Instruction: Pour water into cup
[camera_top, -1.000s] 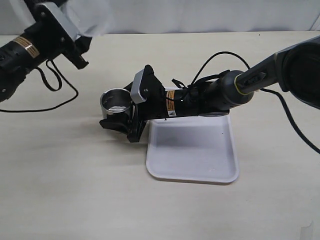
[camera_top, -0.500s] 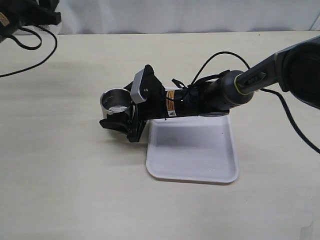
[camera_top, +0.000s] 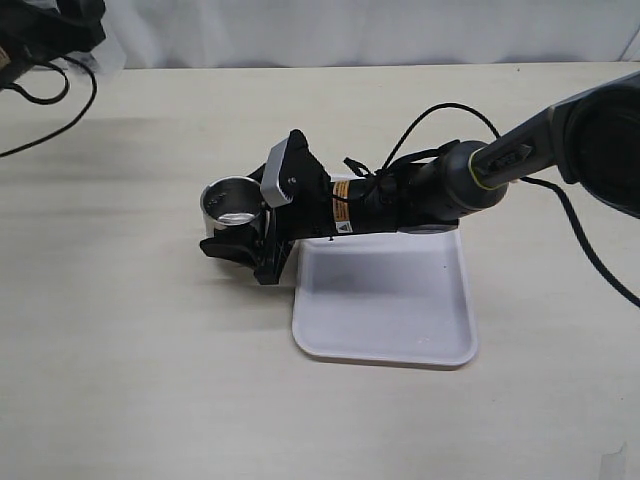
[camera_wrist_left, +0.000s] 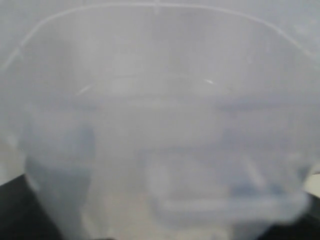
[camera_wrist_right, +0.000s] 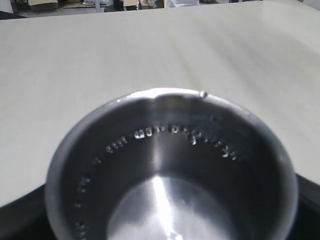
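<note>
1. Two arms are sharing this pour. Nearest the viewer, a white tray (camera_top: 385, 325) is lying on the pale surface (camera_top: 150, 380) and taking no part.
2. Just beyond the tray's far left corner, the right gripper (camera_top: 236, 250) is reaching low across the surface. Its jaws are standing either side of the cup (camera_top: 232, 200) and appear to be clasping it steady.
3. That cup is standing upright on the surface, touching the jaws, just beside the tray and not on it.
4. Inside it, the water (camera_wrist_right: 192, 136) is showing as beads clinging round the shiny inner wall. Whether a pool is lying on the bottom is too hard to tell.
5. Farthest off, at the far left corner, the left gripper (camera_top: 68, 25) is hanging raised and well apart from the cup. Its jaws are grasping a transparent container (camera_wrist_left: 160, 125), which is filling the left wrist view.
6. Judging by the wet wall and the container's remoteness, the pouring is probably done or nearly so. Setting the container down and letting go of the cup are seemingly what is left.
</note>
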